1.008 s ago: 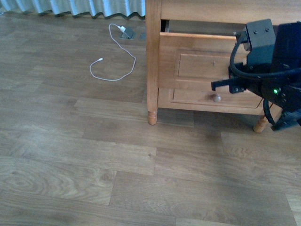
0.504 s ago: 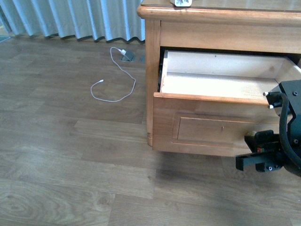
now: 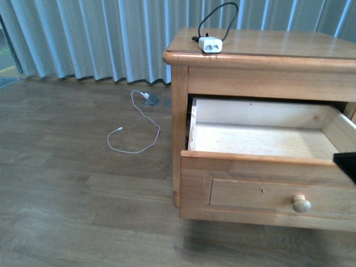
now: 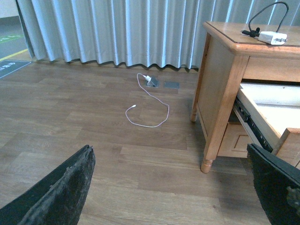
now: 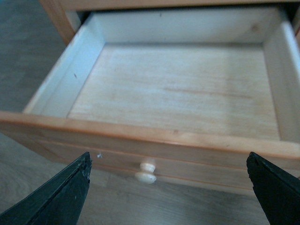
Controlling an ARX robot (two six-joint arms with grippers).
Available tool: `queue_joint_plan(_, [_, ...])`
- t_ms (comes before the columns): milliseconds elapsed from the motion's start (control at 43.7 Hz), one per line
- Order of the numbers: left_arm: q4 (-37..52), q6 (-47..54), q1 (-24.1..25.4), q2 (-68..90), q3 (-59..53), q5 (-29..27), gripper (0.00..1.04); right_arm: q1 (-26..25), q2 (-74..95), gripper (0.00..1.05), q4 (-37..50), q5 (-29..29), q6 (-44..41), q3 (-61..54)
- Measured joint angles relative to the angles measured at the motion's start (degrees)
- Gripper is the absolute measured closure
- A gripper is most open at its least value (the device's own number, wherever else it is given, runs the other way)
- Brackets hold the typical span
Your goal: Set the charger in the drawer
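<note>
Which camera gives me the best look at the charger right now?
The front view: the charger sits whole on the nightstand top, its black cable loop in full. The left wrist view shows it larger, but near the picture's edge. The right wrist view shows only the open drawer, no charger.

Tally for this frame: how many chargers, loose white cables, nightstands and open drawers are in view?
Charger: 1
White cable: 1
Nightstand: 1
Open drawer: 1
Total: 4
</note>
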Motion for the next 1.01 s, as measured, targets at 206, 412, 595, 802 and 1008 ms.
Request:
queue_joint_plan(206, [0.0, 0.0, 0.0, 0.0, 0.0, 0.0, 0.06, -6.7, -18.9, 0.08, -11.8, -7.3, -0.1, 1.3])
queue_joint_plan(412, [0.0, 0.0, 0.0, 0.0, 0.0, 0.0, 0.06, -13.4, -31.9, 0.08, -14.8, -11.9, -1.0, -3.8])
queue_joint_plan(595, [0.0, 0.0, 0.0, 0.0, 0.0, 0.0, 0.06, -15.3, -34.6, 0.08, -14.8, -11.7, -0.8, -5.5])
queue_joint_plan(802, [0.0, 0.0, 0.0, 0.0, 0.0, 0.0, 0.06, -10.6, -39.6, 0.45, -2.6, 1.4, -3.1, -13.4])
queue_joint_plan(1008, [0.0, 0.0, 0.0, 0.0, 0.0, 0.0, 0.06, -5.4, -46.2, 0.91, -5.2, 7.3, -3.5, -17.7])
